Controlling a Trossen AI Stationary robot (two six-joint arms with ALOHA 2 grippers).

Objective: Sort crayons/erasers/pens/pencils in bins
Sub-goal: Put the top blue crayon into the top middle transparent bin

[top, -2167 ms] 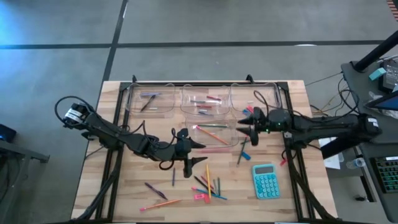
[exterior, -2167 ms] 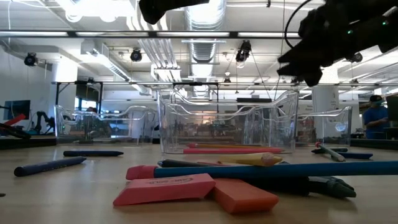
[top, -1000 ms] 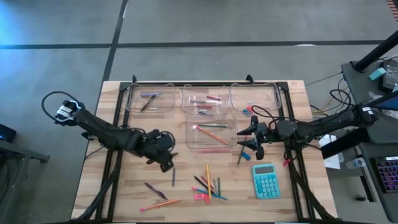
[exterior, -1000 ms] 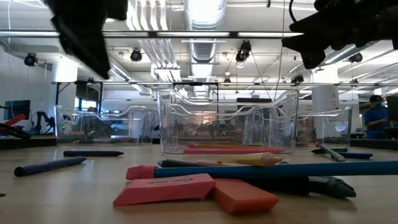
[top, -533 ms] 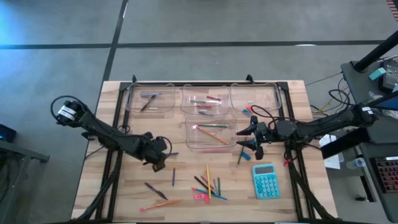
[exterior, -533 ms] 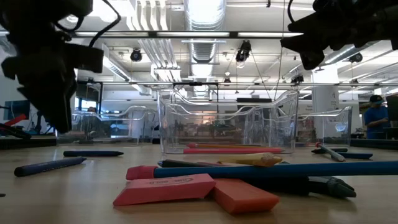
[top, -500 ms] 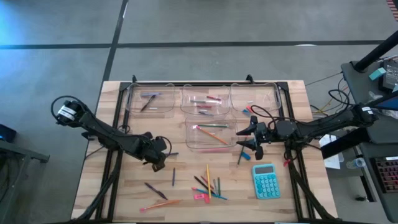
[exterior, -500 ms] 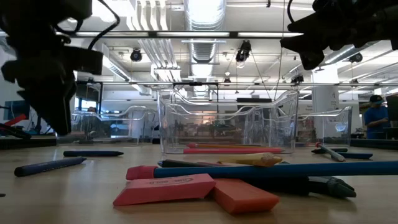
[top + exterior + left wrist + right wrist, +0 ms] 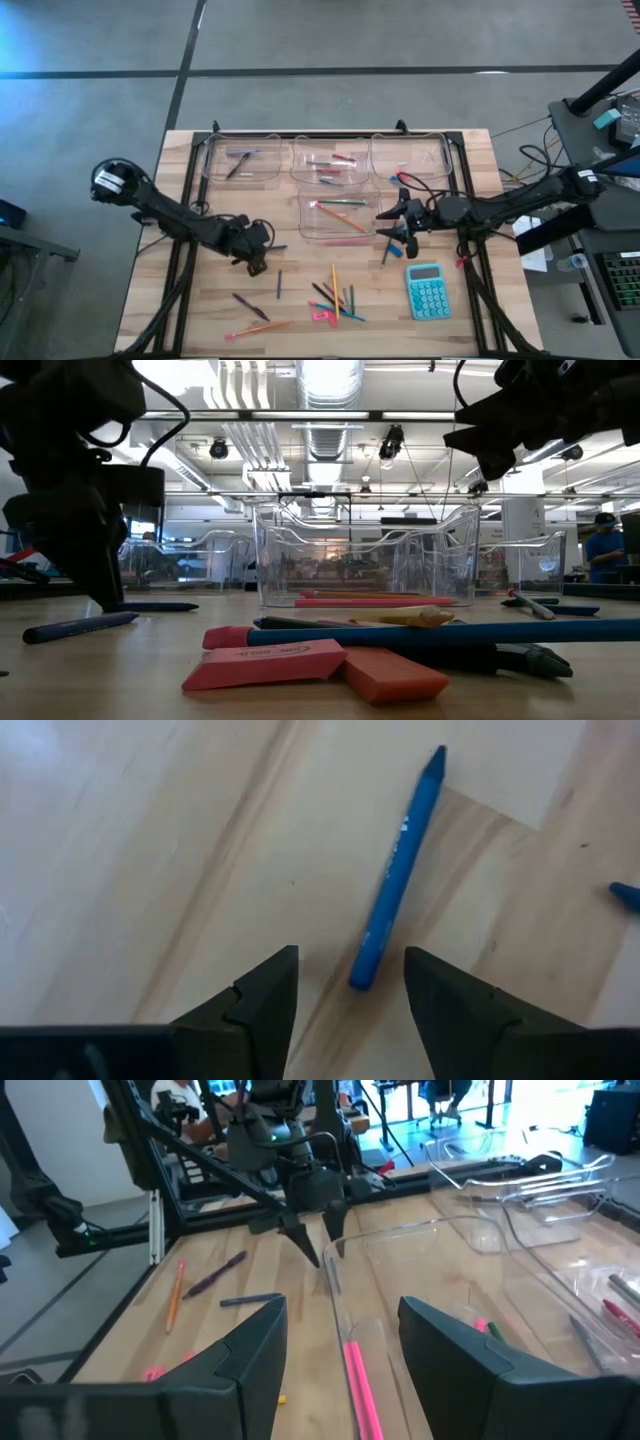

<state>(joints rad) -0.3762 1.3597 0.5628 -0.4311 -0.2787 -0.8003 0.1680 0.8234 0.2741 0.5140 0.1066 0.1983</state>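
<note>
Blue crayon (image 9: 395, 875) lies loose on the surface (image 9: 200, 310), just ahead of our left gripper (image 9: 348, 995), jaws open, empty. We judge pick step: lower, close. Right gripper (image 9: 392, 227) waits beside the front bin (image 9: 375, 230), jaws open, empty.

Blue crayon (image 9: 398, 870) flat on table, bins (image 9: 338, 216) upright
</note>
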